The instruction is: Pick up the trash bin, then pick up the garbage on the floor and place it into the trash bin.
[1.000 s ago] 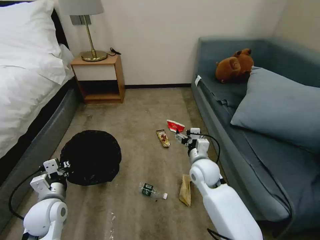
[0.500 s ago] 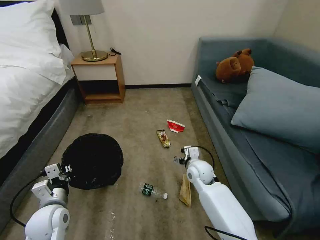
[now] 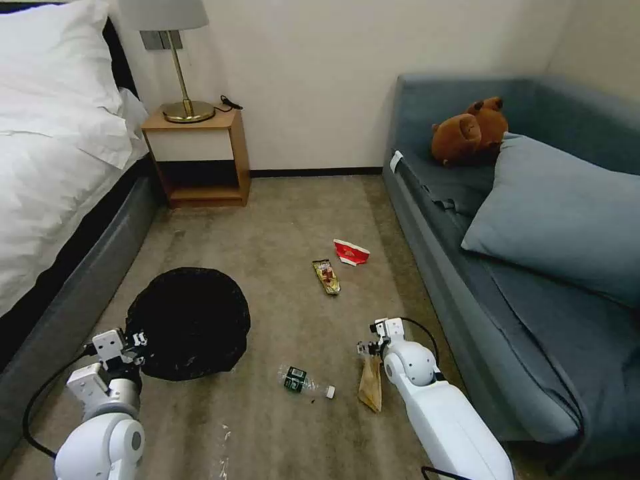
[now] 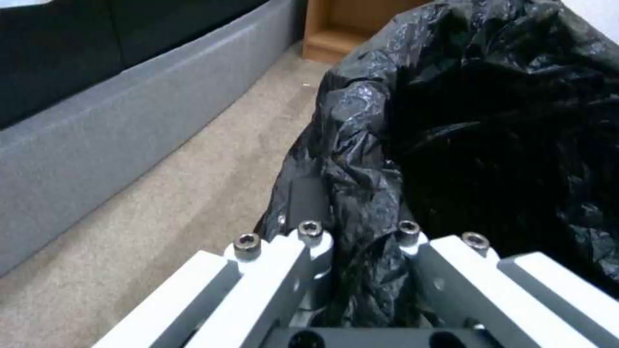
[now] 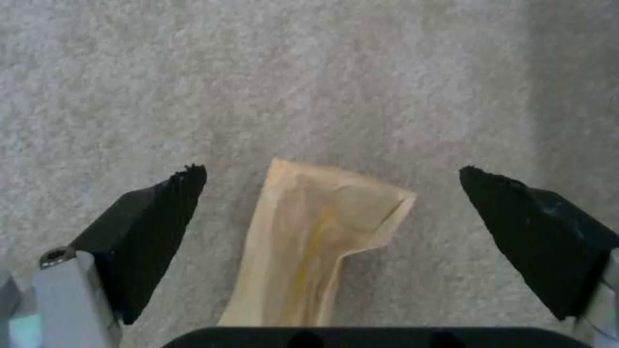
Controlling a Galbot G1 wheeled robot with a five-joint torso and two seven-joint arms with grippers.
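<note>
Down on the carpet beside the blue sofa [image 3: 427, 267], right pincer [image 3: 366, 348] poised directly over the top end of the tan paper bag [image 3: 371, 381], jaws spread wide and holding nothing. Seen through the right wrist view, bag [image 5: 316, 251] lying squarely between the two black fingertips [image 5: 152, 227], long axis running back toward the robot, across the closing line, so a straight drop looks like the only thing needed before a squeeze on the crumpled upper edge. Nearest arm by far to this piece. Clear plastic bottle with green label [image 3: 305, 382] just beside the bag on the left, snack wrapper [image 3: 326, 276] and flattened red-and-white paper cup [image 3: 351, 252] farther out toward the wall, all untouched on the floor. Over on the left, left pincer [image 3: 137, 341] clenched on the rim of the trash bin [image 3: 190, 323]; black liner [image 4: 361, 193] bunched between the jaws in the left wrist view. Bin well apart from the bag, across open carpet, mouth up and ready. Judgement: bin secured, first piece of garbage not yet gripped.
</note>
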